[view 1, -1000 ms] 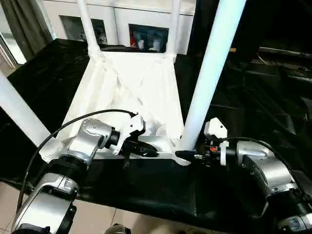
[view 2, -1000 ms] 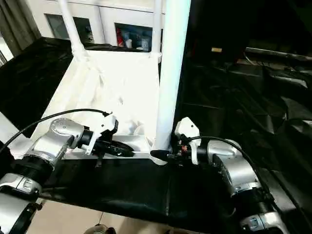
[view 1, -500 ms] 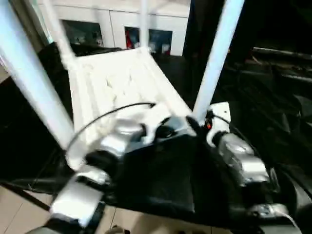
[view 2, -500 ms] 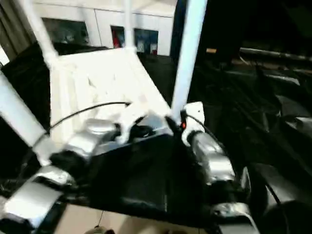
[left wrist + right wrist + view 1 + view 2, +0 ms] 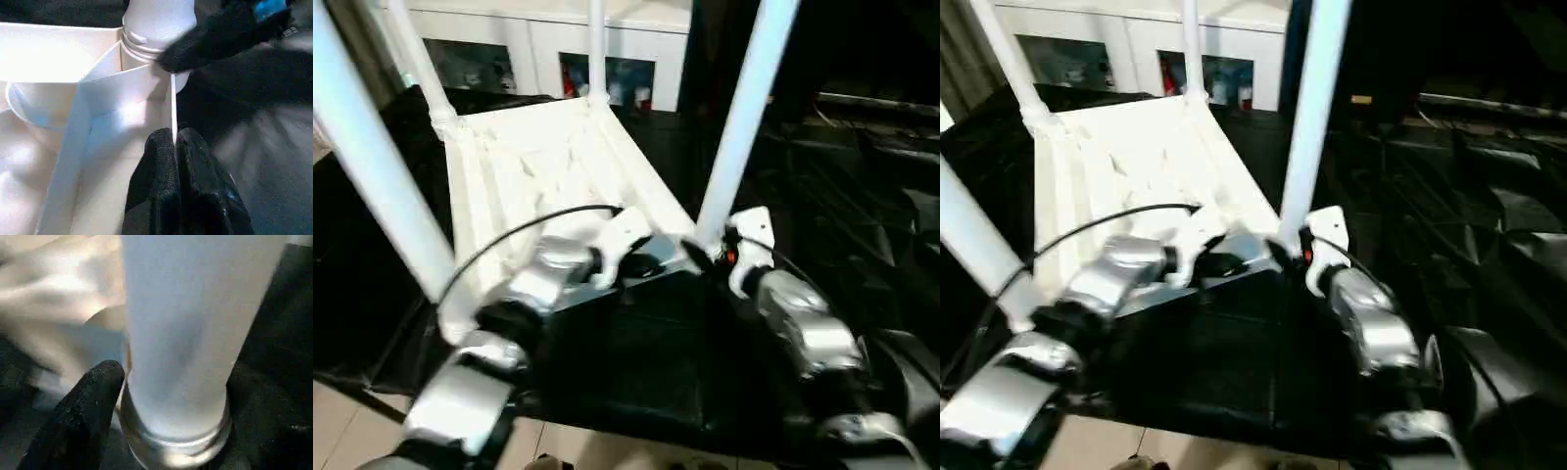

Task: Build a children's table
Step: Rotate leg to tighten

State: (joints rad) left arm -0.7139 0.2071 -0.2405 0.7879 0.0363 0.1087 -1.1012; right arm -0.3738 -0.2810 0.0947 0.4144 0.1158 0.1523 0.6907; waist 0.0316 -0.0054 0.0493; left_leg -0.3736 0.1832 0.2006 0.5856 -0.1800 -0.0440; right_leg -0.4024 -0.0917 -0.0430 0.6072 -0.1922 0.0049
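r jaws point(image 5: 161, 396) open round upright leg point(image 5: 744, 108) base at 12; l jaws point(image 5: 176, 147) pinch tabletop point(image 5: 548, 157) rim.

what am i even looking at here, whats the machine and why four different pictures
It is a humanoid robot with silver forearms and black two-fingered grippers. Two pictures come from its head, side by side like eyes; the other two come from cameras on its wrists.

On a black-covered surface lies a white plastic children's table, upside down, with its four long white legs pointing up.

The left gripper is shut on the thin near edge of the tabletop. The right gripper has its fingers either side of the base of the near right leg, where it meets its corner socket; how tightly is unclear.
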